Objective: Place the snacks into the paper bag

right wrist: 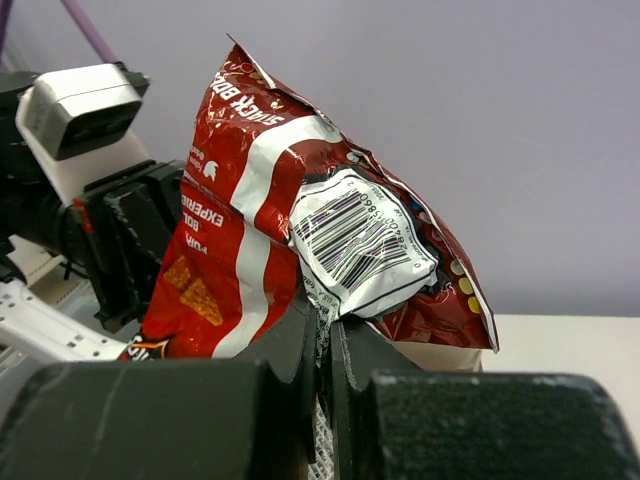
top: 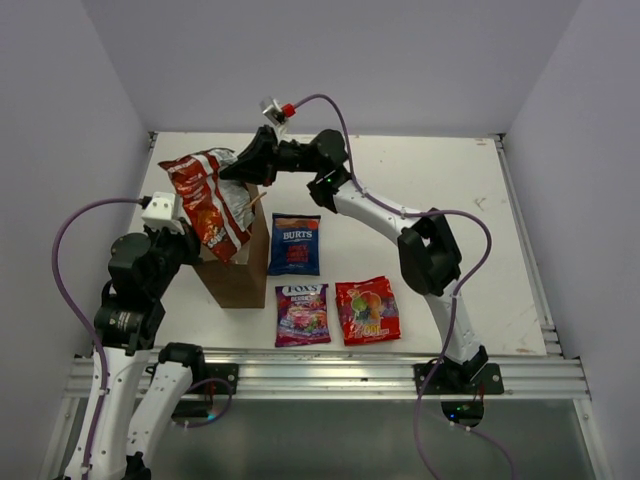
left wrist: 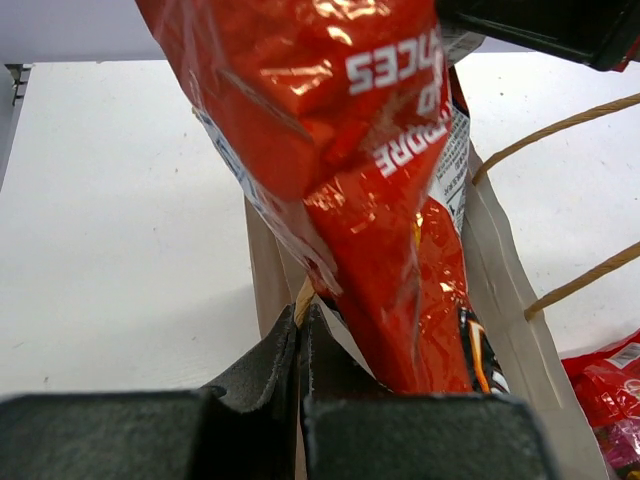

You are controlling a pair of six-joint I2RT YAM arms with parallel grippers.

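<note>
The brown paper bag stands upright at the left of the table. The long red-orange chip bag is tilted with its lower end inside the bag's mouth and most of it still sticking out above. My right gripper is shut on a fold of the chip bag's back. My left gripper is shut on a tan string handle at the paper bag's near rim. The blue Burts packet, the purple Fox's packet and the red sweets packet lie flat on the table to the right of the bag.
The bag's other string handle loops out to the right of its mouth. Pale lavender walls close in the table on the left, back and right. A metal rail runs along the near edge.
</note>
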